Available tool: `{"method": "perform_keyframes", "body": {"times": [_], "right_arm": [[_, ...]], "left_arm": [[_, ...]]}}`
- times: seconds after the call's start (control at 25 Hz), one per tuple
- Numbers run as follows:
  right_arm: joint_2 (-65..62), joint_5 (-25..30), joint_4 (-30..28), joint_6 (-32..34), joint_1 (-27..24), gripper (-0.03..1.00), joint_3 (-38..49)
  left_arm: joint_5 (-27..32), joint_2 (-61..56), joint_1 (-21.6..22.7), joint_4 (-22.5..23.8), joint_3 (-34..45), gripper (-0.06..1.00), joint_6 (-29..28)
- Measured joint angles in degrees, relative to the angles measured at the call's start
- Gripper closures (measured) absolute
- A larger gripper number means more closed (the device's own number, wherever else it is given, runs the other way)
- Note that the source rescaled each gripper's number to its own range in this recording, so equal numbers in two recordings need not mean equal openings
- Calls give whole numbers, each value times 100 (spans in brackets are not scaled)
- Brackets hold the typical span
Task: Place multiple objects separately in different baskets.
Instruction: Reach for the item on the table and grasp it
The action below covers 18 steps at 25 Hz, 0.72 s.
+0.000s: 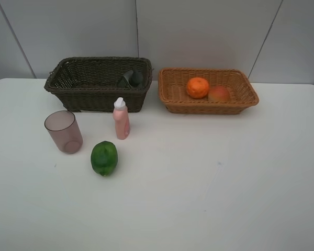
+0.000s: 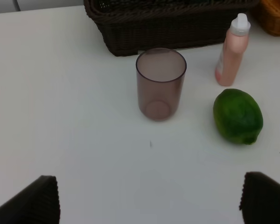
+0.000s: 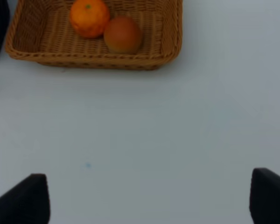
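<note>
The mauve cup (image 1: 64, 131) (image 2: 160, 84), the pink bottle (image 1: 121, 119) (image 2: 232, 51) and the green lime (image 1: 104, 158) (image 2: 238, 116) stand on the white table in front of the dark brown basket (image 1: 98, 83) (image 2: 168, 23). The dark green pump bottle (image 1: 130, 78) lies inside that basket. The orange (image 1: 197, 87) (image 3: 89, 17) and the reddish-orange fruit (image 1: 219, 94) (image 3: 122, 34) lie in the light tan basket (image 1: 207, 90) (image 3: 93, 42). My left gripper (image 2: 149, 198) is open and empty, short of the cup. My right gripper (image 3: 149, 198) is open and empty, short of the tan basket. Neither arm shows in the exterior high view.
The white table (image 1: 199, 178) ends at a grey panelled wall (image 1: 199, 31) behind the baskets. The two baskets stand side by side with a narrow gap between them.
</note>
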Motion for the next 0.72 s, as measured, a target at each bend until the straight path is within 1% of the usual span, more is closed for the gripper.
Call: {"method": "perform_keyframes", "body": {"times": [0.32,0.56,0.72], "right_arm": [[-1347,28,11,-27,0,9,69],[-2538,-419,17,-32,0,9,977],[-3095,-523,17,-32,0,9,1585]], "left_arm": [[0,0,0,0,0,-6,0],[0,0,0,0,0,-6,0],[0,0,0,0,0,-6,0]]}}
